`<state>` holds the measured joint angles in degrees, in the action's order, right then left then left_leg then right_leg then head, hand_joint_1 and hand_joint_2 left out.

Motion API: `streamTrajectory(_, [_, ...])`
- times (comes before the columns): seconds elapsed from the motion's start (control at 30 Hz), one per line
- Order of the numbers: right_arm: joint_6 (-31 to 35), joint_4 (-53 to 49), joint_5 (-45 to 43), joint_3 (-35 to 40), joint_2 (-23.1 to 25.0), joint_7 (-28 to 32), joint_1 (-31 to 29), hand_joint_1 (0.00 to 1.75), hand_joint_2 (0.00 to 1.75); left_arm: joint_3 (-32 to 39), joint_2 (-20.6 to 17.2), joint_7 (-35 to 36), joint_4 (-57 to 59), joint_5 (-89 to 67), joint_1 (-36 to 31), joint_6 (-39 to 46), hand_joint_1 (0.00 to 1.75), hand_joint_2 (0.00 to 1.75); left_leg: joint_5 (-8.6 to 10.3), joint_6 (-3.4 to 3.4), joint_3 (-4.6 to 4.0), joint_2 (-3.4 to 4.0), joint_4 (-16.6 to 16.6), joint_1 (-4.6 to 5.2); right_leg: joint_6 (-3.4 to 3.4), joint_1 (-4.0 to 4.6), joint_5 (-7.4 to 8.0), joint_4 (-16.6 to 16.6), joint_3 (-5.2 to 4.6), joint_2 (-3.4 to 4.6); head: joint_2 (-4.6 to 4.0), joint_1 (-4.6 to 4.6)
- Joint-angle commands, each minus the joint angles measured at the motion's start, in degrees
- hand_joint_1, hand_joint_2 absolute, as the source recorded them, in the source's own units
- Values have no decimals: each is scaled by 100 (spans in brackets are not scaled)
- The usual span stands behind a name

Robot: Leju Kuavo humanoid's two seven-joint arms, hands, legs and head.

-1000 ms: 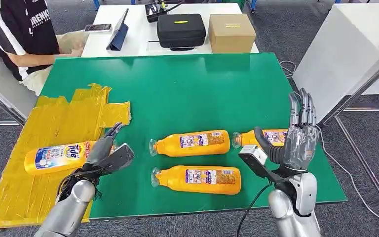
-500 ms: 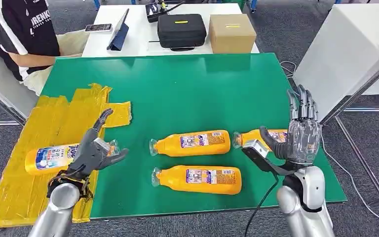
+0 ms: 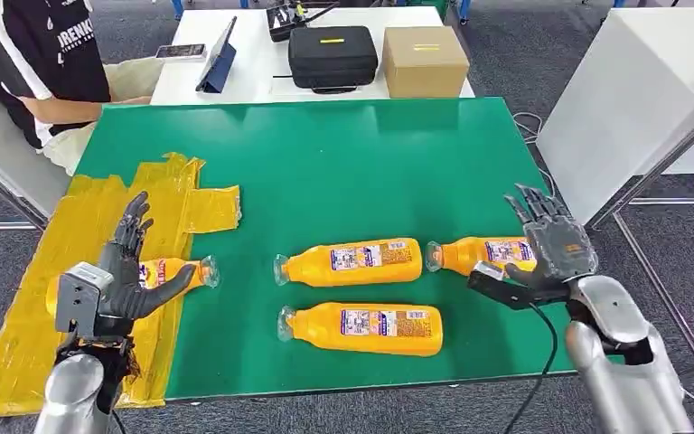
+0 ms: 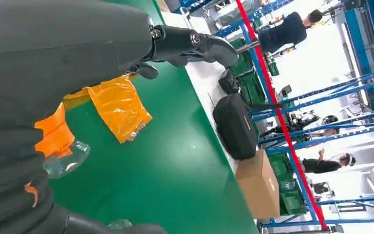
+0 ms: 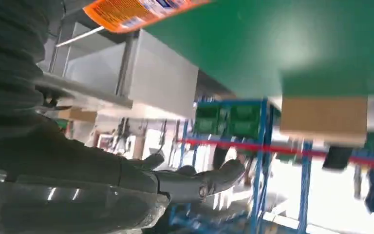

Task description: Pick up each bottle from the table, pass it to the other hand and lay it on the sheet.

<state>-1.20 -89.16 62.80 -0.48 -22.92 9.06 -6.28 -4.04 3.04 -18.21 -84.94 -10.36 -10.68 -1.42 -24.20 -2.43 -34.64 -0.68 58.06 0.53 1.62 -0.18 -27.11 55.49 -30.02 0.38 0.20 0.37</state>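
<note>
Green matting covers the bench point(image 3: 361, 163), which stands on grey carpet with a white table point(image 3: 253, 54) behind it and another white table point(image 3: 633, 81) off to the right. On the rear table sit a black case point(image 3: 332, 54), a cardboard box point(image 3: 425, 60), a tablet point(image 3: 218, 54) propped up and a phone point(image 3: 179, 51). A person point(image 3: 36, 63) in a black and white shirt sits at the bench's far left corner. The left wrist view looks past the bench to blue racking, green crates and people standing in a bright hall.

A crumpled yellow sheet point(image 3: 81, 235) lies over the bench's left end. On it rests an orange detergent bottle point(image 3: 167, 273), lying flat with its long axis across the bench and its clear cap toward the right, just at the sheet's edge; the left robot hand point(image 3: 122, 276) stands in front of it and hides much of its body. That hand is upright with fingers spread, holding nothing.

Three more orange bottles lie flat on the green, all with long axes left to right and clear caps pointing left: a middle bottle point(image 3: 351, 261), a near bottle point(image 3: 361, 328) just in front of it, and a right bottle point(image 3: 481, 254) beside the middle one.

The right robot hand point(image 3: 542, 249) hovers at the right bottle's base end, fingers splayed apart and empty.
</note>
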Motion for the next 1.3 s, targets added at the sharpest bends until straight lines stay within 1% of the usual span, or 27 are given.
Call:
streamTrajectory(0.03, [-475,1825,-216,355,-521,295,-929,0,175,-18,-82,-43,87,-19,-16,-56,0,175,-9,22,41,27,-17,0,-3,0,0,-21,36,16,-2,-4])
streamTrajectory(0.07, [-475,1825,-216,355,-521,295,-929,0,175,-18,-82,-43,87,-19,-16,-56,0,175,-10,24,49,36,-20,-1,-3,0,1,-26,42,23,0,0])
streamTrajectory(0.1, [-475,1825,-216,355,-521,295,-929,0,175,-18,-82,-43,87,-19,-16,-56,0,175,-3,9,15,14,-5,-1,-1,2,1,-8,13,9,-2,0])
streamTrajectory(0.27, [-475,1825,-216,355,-521,295,-929,0,175,-18,-82,-43,87,-19,-16,-56,0,175,-7,17,31,15,-10,-3,-4,3,-2,-15,27,6,-2,-2])
streamTrajectory(0.3, [-508,1866,-252,410,-547,318,-962,0,175,-22,-89,-48,92,-23,-16,-57,0,175,-5,12,21,13,-5,-2,-2,2,-1,-10,17,6,-2,-2])
streamTrajectory(0.37, [-608,2293,-326,575,-546,358,-1269,0,175,-26,-84,-88,55,-58,-6,-38,0,175,-5,14,24,15,-7,-2,-2,2,-1,-11,20,7,-2,-2])
streamTrajectory(0.4, [-611,2403,-333,616,-528,364,-1348,0,175,-35,-89,-103,29,-72,-3,-36,0,175,-4,10,16,19,-3,-4,-1,4,2,-7,10,12,-2,-2])
streamTrajectory(0.43, [-618,2519,-355,649,-516,384,-1426,0,175,-39,-93,-107,15,-75,3,-36,0,175,-6,14,28,29,-7,-2,-1,2,3,-11,20,20,-2,-4])
streamTrajectory(0.47, [-633,2825,-411,740,-481,453,-1625,0,175,-59,-112,-121,-5,-90,4,-37,0,175,-4,10,19,28,-4,-5,-1,6,5,-10,13,21,-2,-2])
streamTrajectory(0.5, [-613,2992,-412,807,-467,484,-1733,0,175,-67,-117,-117,5,-86,-10,-40,0,175,-6,15,31,37,-8,-4,-1,5,6,-14,22,26,-2,-4])
streamTrajectory(0.57, [-538,3305,-391,937,-413,469,-1914,0,175,-81,-129,-140,37,-138,-37,39,0,175,-2,8,15,24,-3,-5,0,5,5,-7,10,15,-2,-2])
streamTrajectory(0.73, [-517,3323,-385,952,-400,462,-1917,0,175,-84,-128,-142,43,-141,-39,43,0,175,-4,15,31,25,-10,-5,-3,5,2,-15,26,14,-2,-2])
streamTrajectory(0.8, [-514,3355,-385,983,-404,459,-1915,0,175,-82,-125,-151,43,-156,-33,67,0,175,-1,6,14,12,-3,-3,-1,3,2,-6,12,7,0,-2])
streamTrajectory(0.87, [-518,3451,-418,1030,-387,460,-1871,0,175,-103,-116,-172,29,-141,-8,75,0,175,-7,17,35,22,-11,-3,-3,3,-1,-15,30,12,0,-2])
streamTrajectory(0.9, [-518,3498,-417,1054,-364,459,-1831,0,175,-117,-109,-189,18,-141,3,82,0,175,-4,13,29,16,-9,-4,-3,4,0,-14,27,8,-2,-2])
streamTrajectory(0.93, [-606,3627,-406,1079,-338,388,-1878,0,175,-152,-107,-196,37,-143,-31,76,0,175,-1,7,18,9,-6,-5,-2,5,2,-11,18,4,-2,-2])
streamTrajectory(1.0, [-671,4067,-375,1225,-288,327,-2160,0,175,-255,-99,-174,122,-159,-197,66,0,175,-4,16,35,16,-12,-5,-3,5,1,-19,33,7,-2,-2])
streamTrajectory(1.03, [-673,4242,-365,1253,-267,299,-2265,0,175,-287,-92,-170,167,-144,-272,63,0,175,-2,9,19,14,-3,-5,-2,5,3,-8,17,7,-2,-2])
streamTrajectory(1.07, [-672,4326,-362,1270,-258,301,-2323,0,175,-306,-85,-163,189,-133,-311,63,0,175,-3,15,27,21,-6,-4,-2,4,3,-10,23,12,-2,-2])
streamTrajectory(1.1, [-670,4353,-361,1276,-267,302,-2333,0,175,-313,-84,-160,192,-130,-323,61,0,175,-1,11,18,19,-2,-3,-1,4,4,-5,14,11,-2,-4])
streamTrajectory(1.17, [-663,4409,-398,1248,-322,305,-2276,0,175,-337,-67,-150,240,-112,-378,49,0,175,2,5,10,12,-1,-4,0,4,4,-5,6,4,-2,-2])
streamTrajectory(1.23, [-704,4395,-442,1240,-363,319,-2175,0,175,-354,-75,-149,275,-89,-416,43,0,175,3,11,22,6,-7,-3,-1,3,2,-11,21,-5,-2,-2])
streamTrajectory(1.27, [-750,4396,-456,1255,-384,322,-2128,0,175,-366,-87,-150,288,-72,-432,38,0,175,3,5,14,-1,-3,-5,-1,5,1,-8,14,-7,-2,-2])
streamTrajectory(1.3, [-919,4421,-477,1309,-441,320,-2096,0,175,-369,-91,-153,301,-50,-452,31,0,175,1,12,25,0,-7,-5,-1,5,0,-15,26,-9,-2,-4])
